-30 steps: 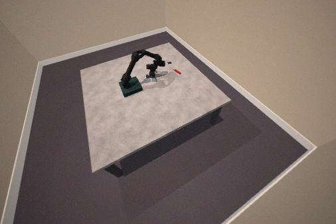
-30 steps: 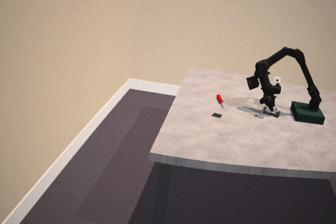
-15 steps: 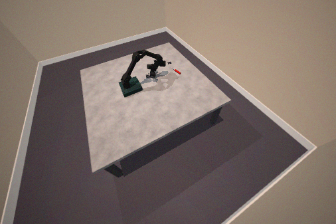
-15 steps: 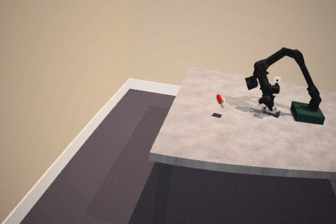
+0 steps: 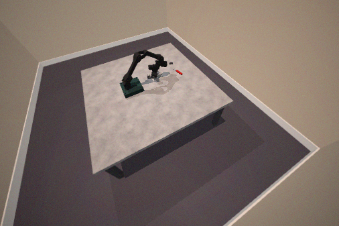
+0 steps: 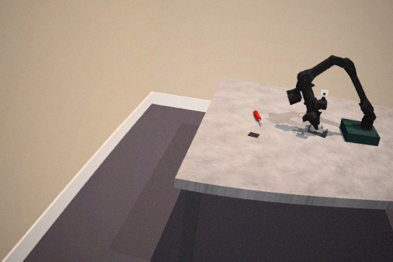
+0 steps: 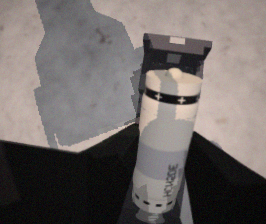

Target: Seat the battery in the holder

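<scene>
A white battery (image 7: 166,135) with a black plus-marked band lies lengthwise over the dark holder (image 7: 177,45) (image 6: 321,134) in the wrist view. Its terminal end points up the frame toward the holder's lip, with a gap of dark holder floor showing between them. Its flat end is at the bottom of the frame, near a partly visible spring (image 7: 150,216). My gripper (image 7: 162,135) (image 6: 316,127) is shut on the battery, one dark finger at each side. Whether the battery rests on the holder's floor cannot be told. In the top view the gripper and holder are small and dark.
A red screwdriver (image 5: 179,72) (image 6: 257,116) lies on the table (image 5: 151,121) (image 6: 233,164) beyond the gripper. A small dark flat piece (image 5: 171,63) (image 6: 253,134) lies near it. The arm's green base (image 5: 132,88) (image 6: 359,133) is on the holder's other side. A small white marker (image 6: 325,92) shows behind the arm.
</scene>
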Robot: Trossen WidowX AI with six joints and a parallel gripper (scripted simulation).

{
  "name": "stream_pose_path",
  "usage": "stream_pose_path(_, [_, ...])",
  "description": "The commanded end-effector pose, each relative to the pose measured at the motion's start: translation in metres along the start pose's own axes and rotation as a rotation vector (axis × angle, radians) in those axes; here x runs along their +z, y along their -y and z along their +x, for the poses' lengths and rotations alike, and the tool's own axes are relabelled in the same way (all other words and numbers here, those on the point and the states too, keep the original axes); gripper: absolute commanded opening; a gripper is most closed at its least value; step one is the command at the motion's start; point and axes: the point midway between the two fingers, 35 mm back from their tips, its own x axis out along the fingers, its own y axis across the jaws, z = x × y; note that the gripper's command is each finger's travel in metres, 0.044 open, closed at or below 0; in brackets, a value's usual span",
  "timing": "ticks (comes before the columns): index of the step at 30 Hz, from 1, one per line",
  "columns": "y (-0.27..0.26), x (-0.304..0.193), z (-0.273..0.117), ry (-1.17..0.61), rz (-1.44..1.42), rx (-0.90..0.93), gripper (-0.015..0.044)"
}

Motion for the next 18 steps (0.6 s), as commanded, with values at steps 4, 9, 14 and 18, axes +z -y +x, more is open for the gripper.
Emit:
stream_pose_path(4, [0.0002,-0.0041,0.0011,-0.058,0.002,0.005,0.0084])
stream_pose_path(9, [0.0005,-0.0036,0.0025,-0.086,0.001,0.009,0.0084])
stream_pose_path(14, [0.0007,-0.003,0.0039,-0.114,0.002,0.014,0.0084])
stream_pose_path(18, [0.0009,-0.0026,0.005,-0.137,0.002,0.017,0.0084])
